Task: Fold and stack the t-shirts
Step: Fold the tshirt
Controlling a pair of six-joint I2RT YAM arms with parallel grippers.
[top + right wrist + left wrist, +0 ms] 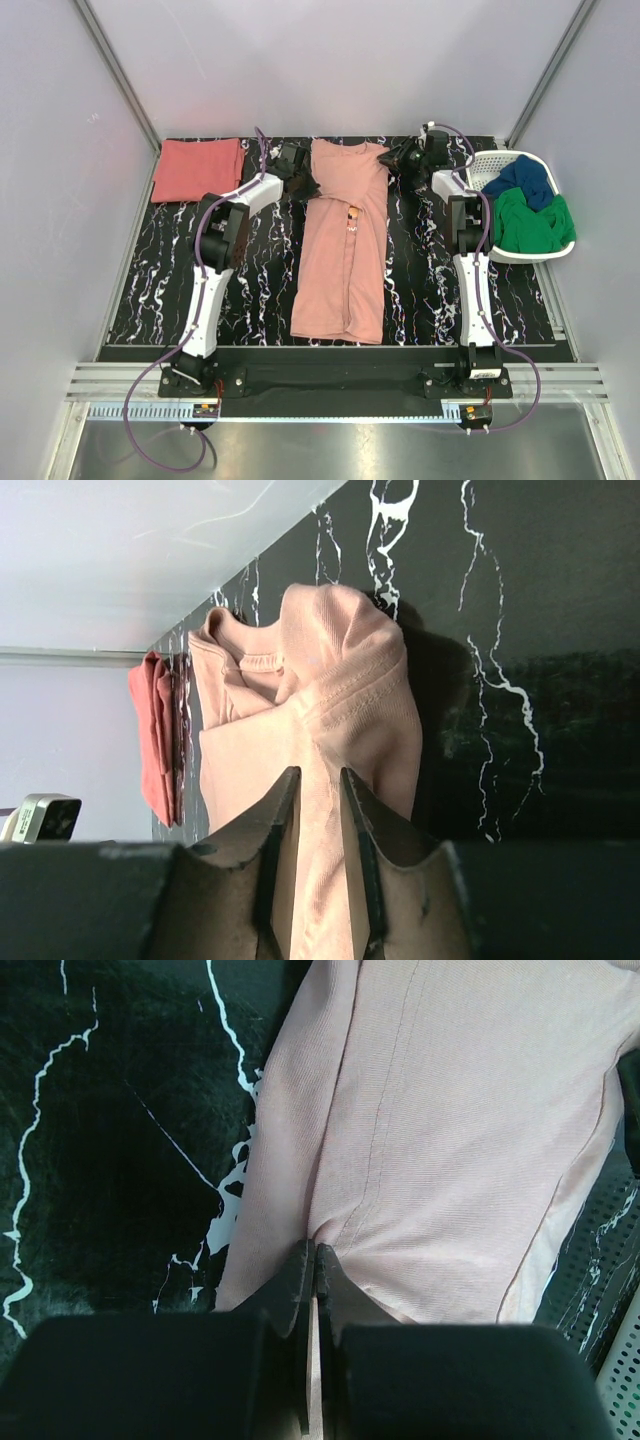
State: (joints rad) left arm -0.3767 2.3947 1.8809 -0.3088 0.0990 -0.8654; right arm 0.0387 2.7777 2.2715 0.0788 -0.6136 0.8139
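- A coral-red t-shirt [198,170] lies folded flat at the far left corner of the dark marbled surface [150,280], close beside the left arm.
- The left pincer [313,1252] is at the far left edge of the pale salmon-pink t-shirt [340,260], its jaws pressed together on a pinch of that cloth.
- The pink shirt lies in the middle as a long strip, sides folded in, a small orange tag [353,212] showing.
- The right pincer [315,776] is at the shirt's far right sleeve, jaws slightly apart with pink cloth between them.
- A white basket [490,158] at the right edge holds a blue garment [520,182] and a green garment [530,222].
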